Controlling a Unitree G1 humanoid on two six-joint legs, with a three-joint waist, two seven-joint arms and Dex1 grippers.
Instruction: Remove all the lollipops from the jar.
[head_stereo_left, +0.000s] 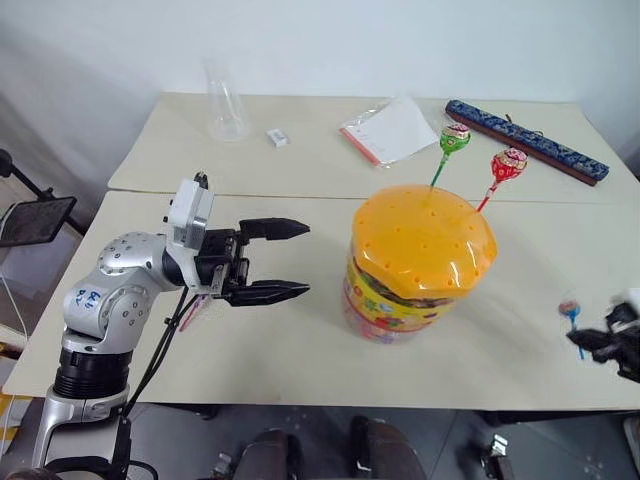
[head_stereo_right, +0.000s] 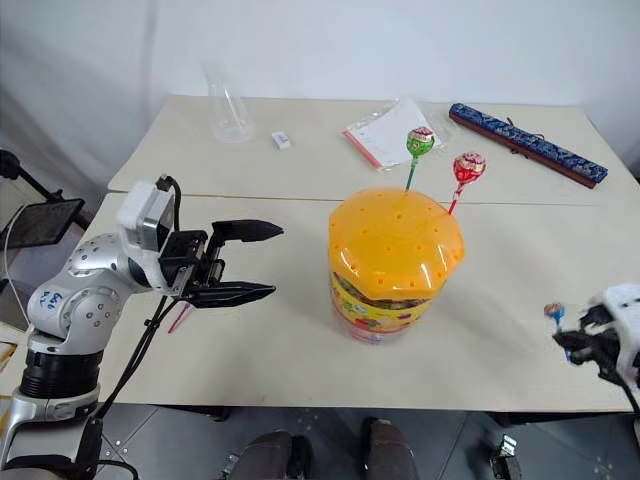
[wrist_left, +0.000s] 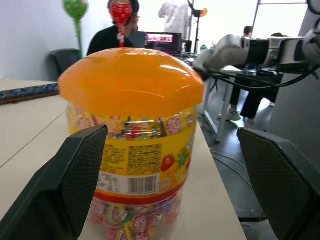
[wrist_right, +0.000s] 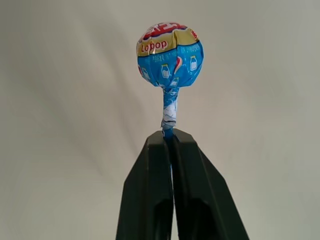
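Observation:
The jar (head_stereo_left: 420, 262), a clear tub with a domed orange lid, stands mid-table. A green lollipop (head_stereo_left: 455, 138) and a red lollipop (head_stereo_left: 509, 164) rise on sticks from holes in its lid. My left gripper (head_stereo_left: 305, 260) hovers open to the left of the jar, fingers pointing at it with a gap between. In the left wrist view the jar (wrist_left: 131, 150) sits between the spread fingers. Over the table's right front edge, my right gripper (wrist_right: 170, 137) is shut on the stick of a blue lollipop (wrist_right: 170, 55). A pink stick (head_stereo_right: 180, 318) lies under the left gripper.
At the back stand a clear plastic cup (head_stereo_left: 226, 105), a small white block (head_stereo_left: 277, 137), a plastic bag with paper (head_stereo_left: 395, 130) and a long dark blue bar (head_stereo_left: 525, 140). People sit behind the table in the left wrist view.

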